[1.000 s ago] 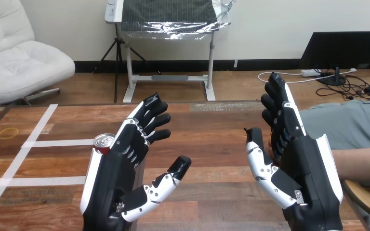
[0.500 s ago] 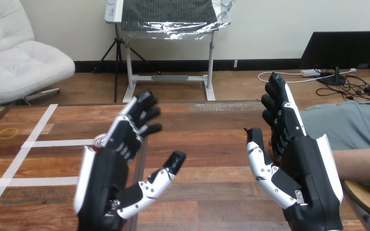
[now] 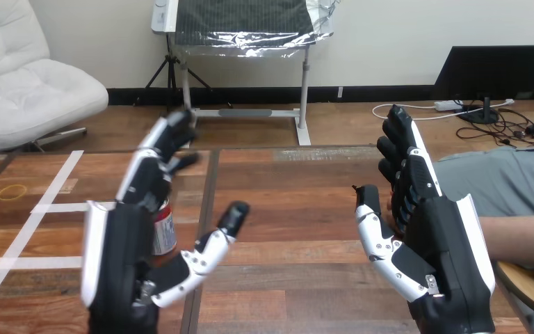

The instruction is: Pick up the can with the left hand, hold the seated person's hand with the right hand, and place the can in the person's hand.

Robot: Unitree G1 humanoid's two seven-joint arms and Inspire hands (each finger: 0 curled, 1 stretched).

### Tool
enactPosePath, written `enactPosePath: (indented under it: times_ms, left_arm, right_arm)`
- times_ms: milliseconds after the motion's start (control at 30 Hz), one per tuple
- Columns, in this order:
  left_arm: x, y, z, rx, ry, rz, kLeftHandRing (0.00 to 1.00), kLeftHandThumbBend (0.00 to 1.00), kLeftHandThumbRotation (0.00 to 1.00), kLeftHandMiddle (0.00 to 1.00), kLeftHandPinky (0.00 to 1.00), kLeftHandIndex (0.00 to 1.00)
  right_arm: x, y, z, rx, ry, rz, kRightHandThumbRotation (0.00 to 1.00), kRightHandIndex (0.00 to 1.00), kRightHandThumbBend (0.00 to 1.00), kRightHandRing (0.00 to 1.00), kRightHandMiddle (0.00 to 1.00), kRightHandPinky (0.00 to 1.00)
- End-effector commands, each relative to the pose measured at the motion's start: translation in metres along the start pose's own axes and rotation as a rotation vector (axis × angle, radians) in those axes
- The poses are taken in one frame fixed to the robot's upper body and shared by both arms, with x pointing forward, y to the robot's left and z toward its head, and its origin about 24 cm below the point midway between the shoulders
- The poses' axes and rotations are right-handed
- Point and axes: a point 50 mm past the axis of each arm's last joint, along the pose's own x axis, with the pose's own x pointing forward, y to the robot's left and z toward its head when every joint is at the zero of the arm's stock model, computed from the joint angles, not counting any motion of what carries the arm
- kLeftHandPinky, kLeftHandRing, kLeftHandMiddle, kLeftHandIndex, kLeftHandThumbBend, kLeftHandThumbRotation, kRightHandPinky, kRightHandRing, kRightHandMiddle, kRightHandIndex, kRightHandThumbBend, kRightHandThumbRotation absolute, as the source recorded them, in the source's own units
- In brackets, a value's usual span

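Table (image 3: 299, 202) is stretching across the lower frame. Right hand (image 3: 434, 240), lower right, is hovering straight-fingered and empty beside the person's forearm (image 3: 521, 233). Left hand (image 3: 122, 264), lower left, is gaping wide, gripping nothing, with the upright can (image 3: 165, 233) beyond and below. A lopsided squeeze could be toppling it.

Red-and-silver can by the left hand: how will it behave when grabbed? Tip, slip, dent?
The red-and-silver can stands upright on the wooden table, taller than wide: a sideways knock from the open left hand would probably tip it, and it may roll. Its glossy wall looks smooth, so likely slippery. Full or empty, I cannot tell.
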Motion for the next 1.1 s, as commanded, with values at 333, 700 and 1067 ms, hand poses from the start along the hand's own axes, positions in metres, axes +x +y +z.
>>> enactPosePath:
  times_ms: [333,700,1067]
  left_arm:
    - [0.024,0.009,0.005,0.068,-0.093,0.165,0.92,0.64,0.08,0.92,0.91,0.91]
    - [0.030,0.016,-0.006,0.108,-0.041,0.182,0.96,0.66,0.16,0.96,0.95,0.93]
    - [0.036,0.022,-0.025,0.152,0.043,0.170,0.96,0.68,0.15,0.97,0.96,0.94]
  right_arm:
    - [0.011,0.000,0.012,0.002,-0.087,-0.010,0.00,1.00,0.00,1.00,1.00,1.00]
    - [0.012,-0.001,0.012,-0.003,-0.087,-0.010,0.00,1.00,0.00,1.00,1.00,1.00]
    - [0.012,-0.001,0.012,-0.001,-0.089,-0.009,0.00,1.00,0.00,1.00,1.00,1.00]
